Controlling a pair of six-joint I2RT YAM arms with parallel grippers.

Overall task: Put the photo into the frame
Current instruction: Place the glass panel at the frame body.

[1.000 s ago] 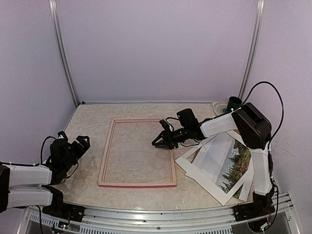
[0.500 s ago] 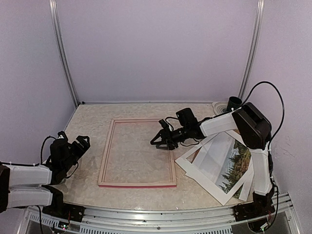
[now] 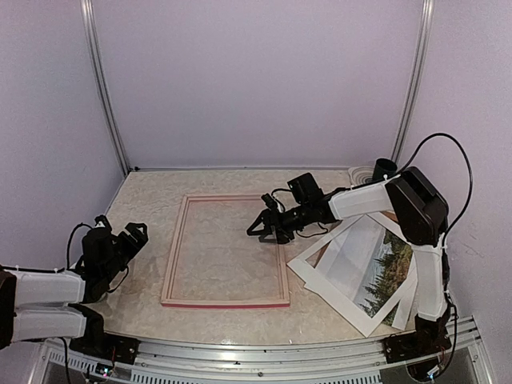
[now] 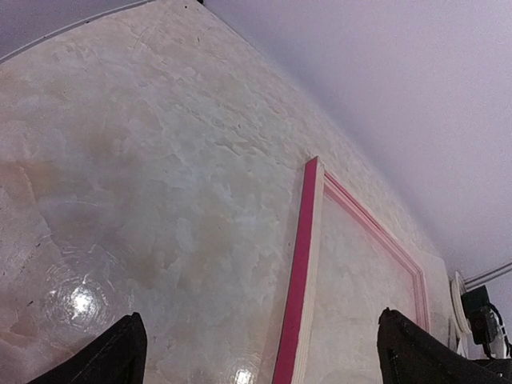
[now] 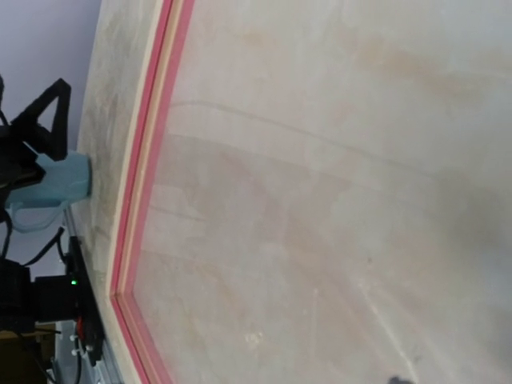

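The frame (image 3: 174, 248) lies flat in the middle of the table, pale wood side up and pink-red edges showing. It also shows in the left wrist view (image 4: 300, 272) and the right wrist view (image 5: 148, 160). The photo (image 3: 388, 276), with dark trees and pale sky, lies at the right, partly under white mat pieces (image 3: 340, 260). My right gripper (image 3: 260, 229) hovers open and empty over the frame's right rail near its far corner; its fingers are out of its wrist view. My left gripper (image 3: 132, 236) is open and empty, left of the frame (image 4: 262, 320).
A dark green cup (image 3: 385, 169) stands on a white ring at the back right corner. The mat pieces and photo overlap in a loose pile at the right. Purple walls close in the table on three sides. The left arm shows at the right wrist view's left edge (image 5: 48, 188).
My right gripper has shifted slightly toward the far right along the frame's right rail. The left arm, frame and photo have not moved.
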